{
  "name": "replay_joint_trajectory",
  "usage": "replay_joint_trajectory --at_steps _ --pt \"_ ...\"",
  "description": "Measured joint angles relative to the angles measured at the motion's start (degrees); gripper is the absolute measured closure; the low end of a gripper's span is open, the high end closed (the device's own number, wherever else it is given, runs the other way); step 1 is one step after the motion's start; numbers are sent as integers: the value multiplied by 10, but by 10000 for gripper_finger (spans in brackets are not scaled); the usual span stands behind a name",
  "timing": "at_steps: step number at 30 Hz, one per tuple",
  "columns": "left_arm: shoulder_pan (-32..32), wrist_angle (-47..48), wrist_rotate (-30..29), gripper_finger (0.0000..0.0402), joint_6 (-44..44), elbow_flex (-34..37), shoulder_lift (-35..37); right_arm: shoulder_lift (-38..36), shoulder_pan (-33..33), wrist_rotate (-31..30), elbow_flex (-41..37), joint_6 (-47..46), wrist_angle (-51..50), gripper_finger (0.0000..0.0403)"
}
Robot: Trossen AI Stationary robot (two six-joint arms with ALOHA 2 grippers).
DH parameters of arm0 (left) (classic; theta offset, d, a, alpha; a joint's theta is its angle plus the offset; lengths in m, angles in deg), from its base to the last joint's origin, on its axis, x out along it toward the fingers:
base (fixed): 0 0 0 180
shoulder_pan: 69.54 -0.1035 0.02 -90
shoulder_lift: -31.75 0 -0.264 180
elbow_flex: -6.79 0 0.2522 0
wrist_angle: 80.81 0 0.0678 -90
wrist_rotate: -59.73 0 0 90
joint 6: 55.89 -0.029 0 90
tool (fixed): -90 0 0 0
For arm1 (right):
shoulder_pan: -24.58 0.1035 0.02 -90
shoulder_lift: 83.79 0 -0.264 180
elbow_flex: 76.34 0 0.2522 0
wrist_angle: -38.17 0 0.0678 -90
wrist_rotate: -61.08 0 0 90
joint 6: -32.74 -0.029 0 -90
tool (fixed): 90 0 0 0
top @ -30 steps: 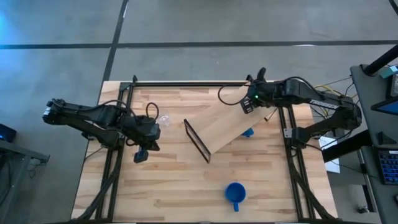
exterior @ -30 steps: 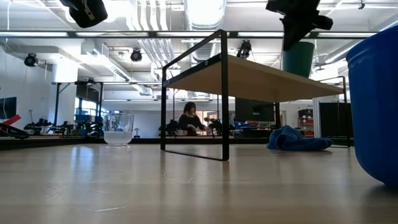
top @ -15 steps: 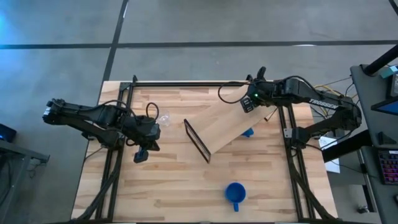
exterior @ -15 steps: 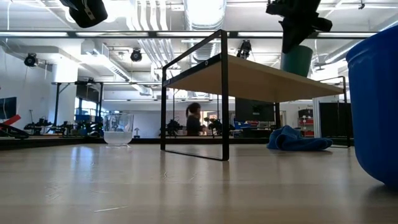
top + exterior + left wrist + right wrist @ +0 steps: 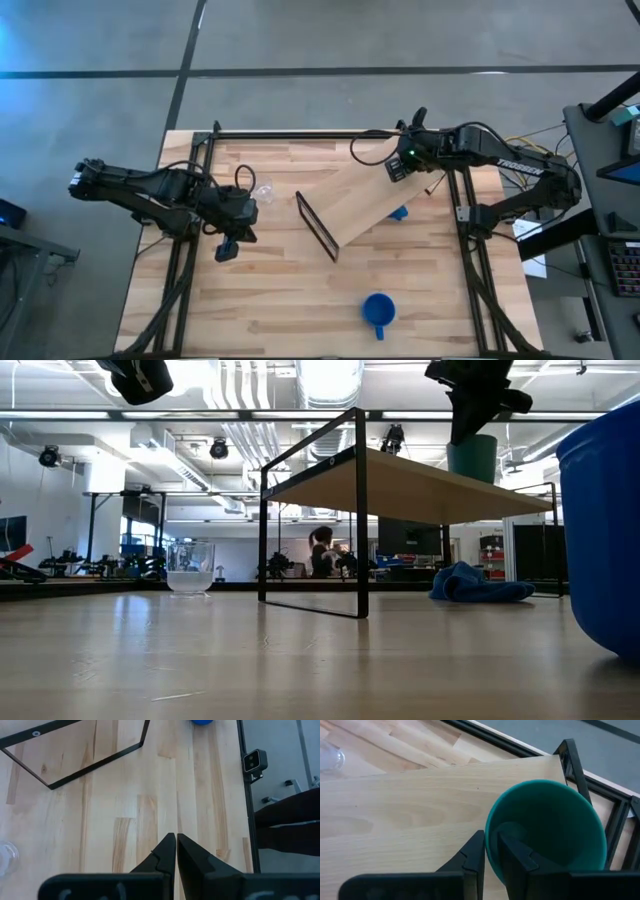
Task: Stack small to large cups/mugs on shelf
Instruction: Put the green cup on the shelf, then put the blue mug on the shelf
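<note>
While the blue mug sits untouched nearest the low camera, at the front of the table, the shelf stands mid-table at an angle and the clear glass cup rests farther back on the left side. The left gripper hovers over bare tabletop with its fingers pressed together and nothing between them, waiting near the glass. At the shelf's far end, the right gripper pinches the rim of the dark green cup, one finger inside and one outside, holding it at the plank's top near its corner; whether the base already touches the wood cannot be told. The main risk is that corner: the cup sits close to the plank's end and side edge, so a release while tilted or off-centre could tip it off toward the blue cloth on the table beneath. The inner finger could also drag the cup as it withdraws. Open plank stretches toward the shelf's near end, and the table around the frame legs is largely free.
</note>
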Motion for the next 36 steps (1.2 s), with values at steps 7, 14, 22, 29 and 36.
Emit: replay_joint_trajectory --at_steps 7,14,22,29,36 --pt "0 0 0 400 0 0 0 0 0 -2 0 11 0 357" --pt "0 0 0 400 0 0 0 0 0 -2 7 15 0 357" --pt "0 0 0 400 1 0 0 0 0 31 50 15 -2 358" --pt "0 0 0 400 3 0 0 0 55 260 72 -36 0 359" --pt "0 0 0 400 17 0 0 25 292 275 70 -156 5 360"
